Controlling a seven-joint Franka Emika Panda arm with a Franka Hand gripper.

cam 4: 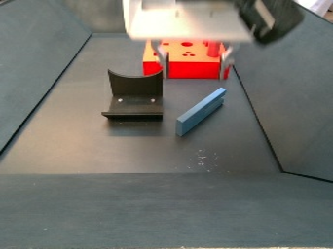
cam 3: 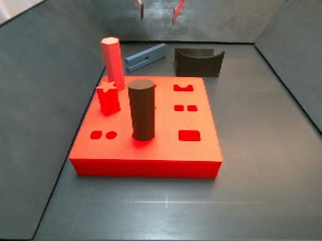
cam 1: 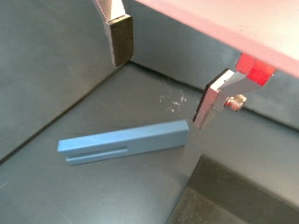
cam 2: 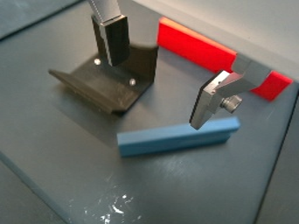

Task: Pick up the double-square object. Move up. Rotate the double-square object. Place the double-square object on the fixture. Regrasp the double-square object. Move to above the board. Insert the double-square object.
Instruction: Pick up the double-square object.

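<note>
Here we see the gripper [cam 2: 163, 74] hanging above the floor with its fingers [cam 1: 121, 39] spread wide and nothing between them. The blue bar [cam 1: 126, 143] lies flat on the grey floor below, beside the dark fixture [cam 2: 107, 80], which stands just next to it in both side views. The red board [cam 3: 151, 127] carries an upright red post [cam 3: 113, 64] and a dark cylinder [cam 3: 141, 110].

Grey-blue double-square object [cam 4: 200, 110] flat on floor (untouched), beside fixture [cam 4: 134, 94], near board [cam 3: 151, 127].
</note>
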